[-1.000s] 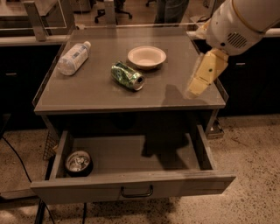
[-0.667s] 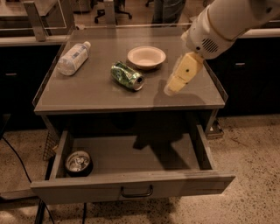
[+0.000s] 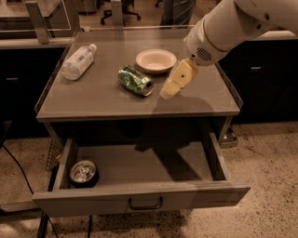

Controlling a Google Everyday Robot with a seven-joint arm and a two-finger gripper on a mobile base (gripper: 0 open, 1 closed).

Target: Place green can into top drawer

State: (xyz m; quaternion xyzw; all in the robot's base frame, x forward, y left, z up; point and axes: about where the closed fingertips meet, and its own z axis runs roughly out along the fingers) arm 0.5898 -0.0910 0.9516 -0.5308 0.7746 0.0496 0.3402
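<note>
Hovering pincer [image 3: 167,91] beside green can [image 3: 135,80]

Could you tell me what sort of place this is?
Probably an office or lab: swivel chairs stand behind the grey drawer table, dark cabinets flank it, and the robot's tool hovers beside the green can.

White robot arm [image 3: 233,25]: cut off by top and right edges. Pale yellow gripper [image 3: 167,91]: low over grey tabletop [image 3: 93,100], just right of dented shiny green can [image 3: 135,80], in front of white bowl [image 3: 156,60]; its far side is turned away. Green can's white markings too small to read; same for label on clear plastic bottle [image 3: 78,61]. Wide grey top drawer [image 3: 139,197]: rear part hidden under tabletop. Black can with silver top [image 3: 84,173], drawer's front left corner: lower body hidden behind drawer front. Dark chair base [image 3: 118,10] behind table: cut off by top edge.
</note>
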